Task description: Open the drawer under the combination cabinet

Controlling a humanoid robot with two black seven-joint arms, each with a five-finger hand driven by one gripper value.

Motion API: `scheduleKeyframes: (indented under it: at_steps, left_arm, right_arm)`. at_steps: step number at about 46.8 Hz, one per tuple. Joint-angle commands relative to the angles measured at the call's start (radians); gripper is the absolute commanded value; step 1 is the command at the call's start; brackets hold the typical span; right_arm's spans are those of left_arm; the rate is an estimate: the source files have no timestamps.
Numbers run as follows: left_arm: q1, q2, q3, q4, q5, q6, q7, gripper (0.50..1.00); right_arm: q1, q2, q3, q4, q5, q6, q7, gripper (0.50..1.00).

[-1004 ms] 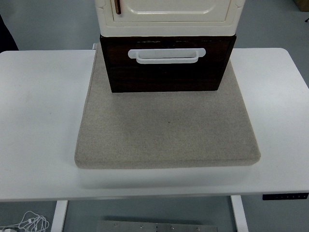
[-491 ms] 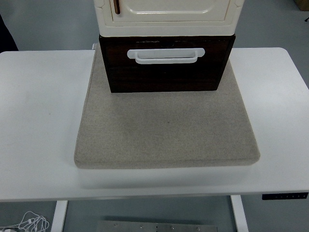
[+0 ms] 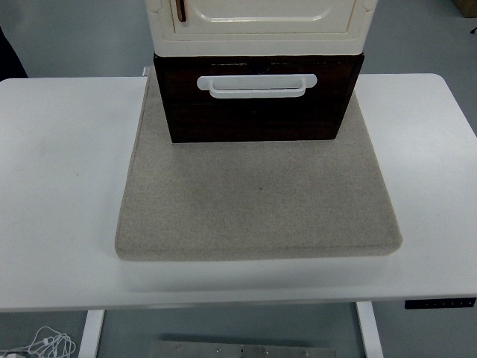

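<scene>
Dark brown wood-grain drawer point(image 3: 257, 112) sits at the far middle of the square grey felt mat point(image 3: 257, 201), front flush and shut; glossy white bar handle point(image 3: 257, 86) across its face | smooth cream plastic cabinet point(image 3: 261, 26) stacked on top | flat white table point(image 3: 59, 171) beneath | neither robot hand in view

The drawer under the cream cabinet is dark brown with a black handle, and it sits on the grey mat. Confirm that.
Not quite: the handle is white, not black, as the head view shows. The rest holds: the drawer is dark brown, under the cream cabinet, and it sits on the grey mat.
</scene>
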Motion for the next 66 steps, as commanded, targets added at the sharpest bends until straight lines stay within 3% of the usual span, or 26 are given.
scheduleKeyframes:
  at_steps: [1,13,25,32,42,49,59,66]
  left_arm:
    - [-0.034,0.007,0.090,-0.050,0.000,0.000,0.000,1.000]
    - [-0.166,0.007,0.378,-0.174,0.000,0.000,0.014,1.000]
    - [-0.211,0.002,0.518,-0.256,0.000,0.004,0.167,1.000]
    - [-0.208,-0.005,0.563,-0.268,0.000,0.009,0.245,1.000]
    - [-0.200,-0.063,0.589,-0.266,0.001,0.010,0.310,1.000]
    - [-0.194,-0.113,0.590,-0.266,0.001,0.059,0.377,1.000]
    - [-0.194,-0.182,0.615,-0.251,0.001,0.121,0.417,1.000]
    - [-0.189,-0.212,0.630,-0.210,0.021,0.129,0.425,1.000]
  right_arm:
    - [0.000,0.000,0.000,0.000,0.000,0.000,0.000,0.926]
    - [0.000,0.000,0.000,0.000,0.000,0.000,0.000,0.926]
    - [-0.001,0.000,0.000,0.000,0.000,0.000,0.000,0.926]
    - [0.000,0.000,0.000,0.000,0.000,0.000,0.000,0.926]
    - [0.000,0.000,0.000,-0.001,0.000,0.000,0.000,0.926]
    - [0.000,0.000,0.000,0.000,0.000,0.000,0.000,0.926]
    - [0.000,0.000,0.000,0.000,0.000,0.000,0.000,0.926]
    - [0.000,0.000,0.000,0.000,0.000,0.000,0.000,0.926]
